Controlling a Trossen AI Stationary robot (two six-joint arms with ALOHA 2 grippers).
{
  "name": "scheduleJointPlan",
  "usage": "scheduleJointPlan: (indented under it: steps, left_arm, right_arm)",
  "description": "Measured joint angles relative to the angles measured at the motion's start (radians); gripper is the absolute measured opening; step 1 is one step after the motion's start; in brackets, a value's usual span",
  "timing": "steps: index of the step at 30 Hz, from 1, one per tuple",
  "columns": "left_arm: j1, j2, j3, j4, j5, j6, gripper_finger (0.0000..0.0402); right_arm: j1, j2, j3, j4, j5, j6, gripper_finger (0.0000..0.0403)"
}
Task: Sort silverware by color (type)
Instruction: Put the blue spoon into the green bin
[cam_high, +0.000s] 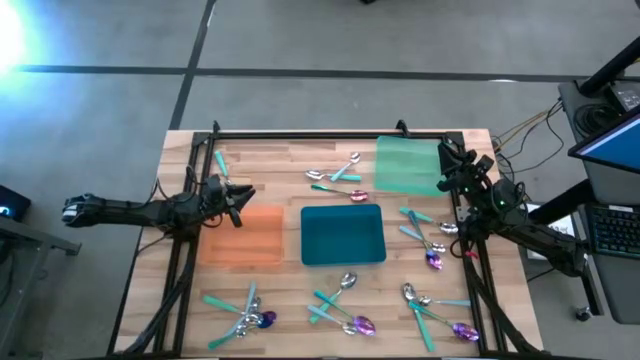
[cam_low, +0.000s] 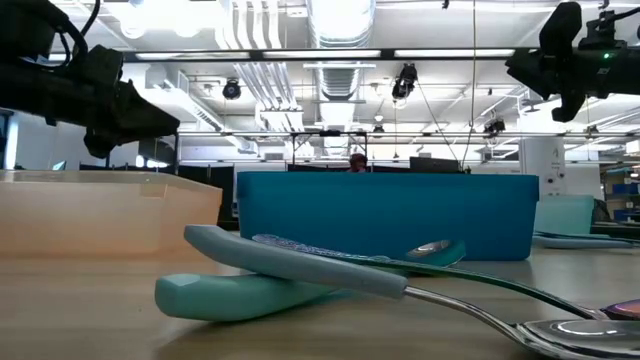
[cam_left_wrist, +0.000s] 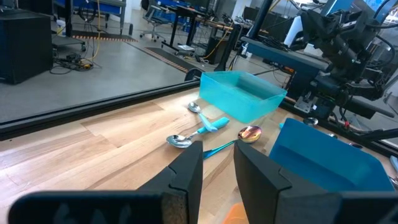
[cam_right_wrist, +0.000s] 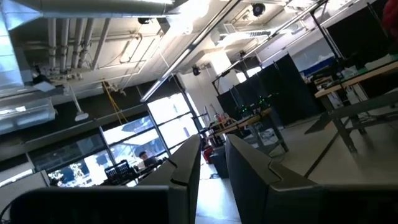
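Three trays sit on the wood table (cam_high: 300, 160): teal tray (cam_high: 343, 235) at centre, orange tray (cam_high: 244, 236) just left of it, green tray (cam_high: 407, 165) toward the far right corner. Both arms hang above the table w/ nothing in their fingers. Left gripper (cam_high: 244, 203) is over the orange tray's far left corner, pointing right; its two fingers (cam_left_wrist: 186, 180) stand a narrow gap apart, parallel, gripping nothing. Right gripper (cam_high: 449, 160) is at the green tray's right edge, raised and aimed up at the ceiling per its wrist view; its fingers (cam_right_wrist: 184, 168) also sit a small gap apart, empty. Silverware lies loose in clusters on the bare wood, none inside a tray: a group (cam_high: 337, 180) left of the green tray, approx. above the teal tray; a group (cam_high: 426, 235) right of the teal tray; three piles along the near edge, at left (cam_high: 243, 312), middle (cam_high: 340, 305) and right (cam_high: 435, 312); one teal-handled piece (cam_high: 220, 163) alone near the far left corner. Most pieces have teal handles w/ silver heads; a few heads shine purple. Low view shows two crossed teal handles (cam_low: 290, 270) up close, teal tray behind them.
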Motion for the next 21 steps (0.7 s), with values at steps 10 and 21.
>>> scheduleJointPlan:
  steps: [10, 21]
  left_arm:
    - [0.000, 0.000, 0.000, 0.000, 0.000, 0.002, 0.0075]
    - [0.001, 0.000, 0.000, 0.017, -0.025, 0.003, 0.0075]
  right_arm:
    - [0.000, 0.000, 0.000, 0.002, -0.106, 0.014, 0.0068]
    - [0.000, 0.000, 0.001, -0.001, -0.108, 0.008, 0.0068]
